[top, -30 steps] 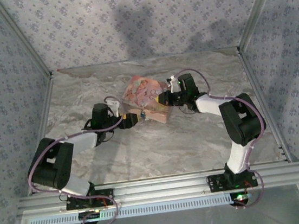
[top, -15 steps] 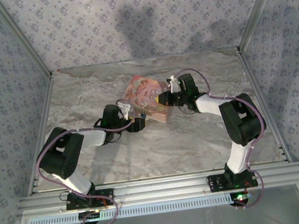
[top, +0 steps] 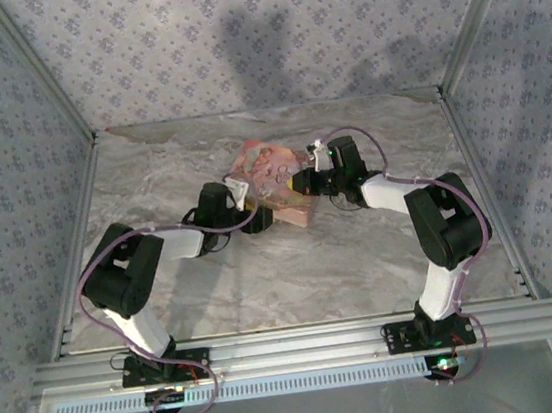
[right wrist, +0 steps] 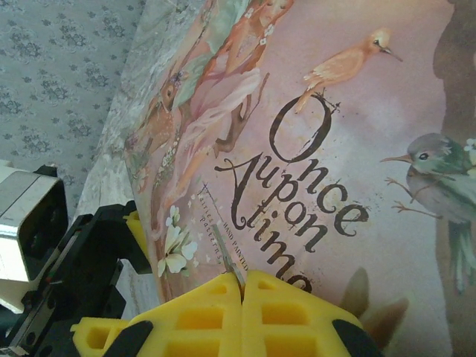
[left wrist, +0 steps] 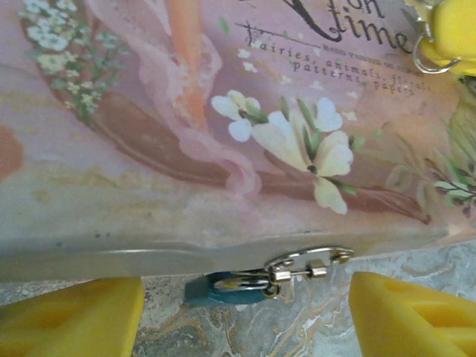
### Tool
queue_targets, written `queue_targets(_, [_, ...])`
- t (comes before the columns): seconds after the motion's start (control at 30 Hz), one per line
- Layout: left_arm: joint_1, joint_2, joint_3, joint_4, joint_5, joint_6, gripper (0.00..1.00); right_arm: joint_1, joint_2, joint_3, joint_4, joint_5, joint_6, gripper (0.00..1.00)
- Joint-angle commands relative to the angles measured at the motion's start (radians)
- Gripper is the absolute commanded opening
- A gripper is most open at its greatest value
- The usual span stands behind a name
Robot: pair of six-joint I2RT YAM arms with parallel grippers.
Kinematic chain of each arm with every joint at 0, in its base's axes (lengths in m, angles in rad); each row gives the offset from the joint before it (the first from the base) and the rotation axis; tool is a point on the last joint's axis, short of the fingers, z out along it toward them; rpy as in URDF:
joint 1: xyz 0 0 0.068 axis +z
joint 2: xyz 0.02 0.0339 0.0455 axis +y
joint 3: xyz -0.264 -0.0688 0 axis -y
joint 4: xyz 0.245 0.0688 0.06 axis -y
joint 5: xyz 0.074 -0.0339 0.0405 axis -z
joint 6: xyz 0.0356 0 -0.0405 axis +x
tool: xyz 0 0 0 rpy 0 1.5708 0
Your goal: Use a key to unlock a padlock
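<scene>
**While the right holds the key, the left brackets the padlock**

Since the padlock [left wrist: 227, 288] is not yet gripped, I judge this to be the step of getting hold of the lock, before any key goes in. It hangs from the silvery hasp [left wrist: 309, 262] on the front edge of the pink box [left wrist: 223, 149], its blue body low against the marble table [left wrist: 312, 331]. My left gripper [left wrist: 245, 312] stands wide, one yellow finger on each side of the lock, touching nothing and holding nothing.

My right gripper [right wrist: 242, 284] sits over the box lid with its pads pressed together. A thin metal sliver that I take for the key [right wrist: 232, 272] pokes out between them. From the left wrist I also see a wire ring [left wrist: 425, 58] hanging by a yellow finger over the lid, beside the word "time".

Next, I think, the left jaws must pinch the blue body squarely and steady it. After that the right has to bring the key down from the lid to the keyhole, which I cannot make out from here.

Count: one padlock, one key, one ring, one box, two grippers.
</scene>
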Motion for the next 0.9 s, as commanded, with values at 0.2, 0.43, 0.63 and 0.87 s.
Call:
queue_targets(0.2, [-0.036,0.039,0.052,-0.037,-0.038,0.035,0.69,0.006,0.011,-0.02,-0.124,0.046,-0.019,0.01])
queue_targets(0.43, [-0.044,0.061,0.072,-0.055,-0.04,0.03,0.61,0.007,0.011,-0.02,-0.128,0.046,-0.018,0.01])
queue_targets(0.63, [-0.05,0.077,0.086,-0.06,-0.03,0.024,0.56,0.007,0.01,-0.02,-0.13,0.046,-0.019,0.01])
queue_targets(0.87, [-0.049,0.088,0.096,-0.063,-0.023,0.019,0.5,0.008,0.011,-0.02,-0.13,0.046,-0.018,0.01])
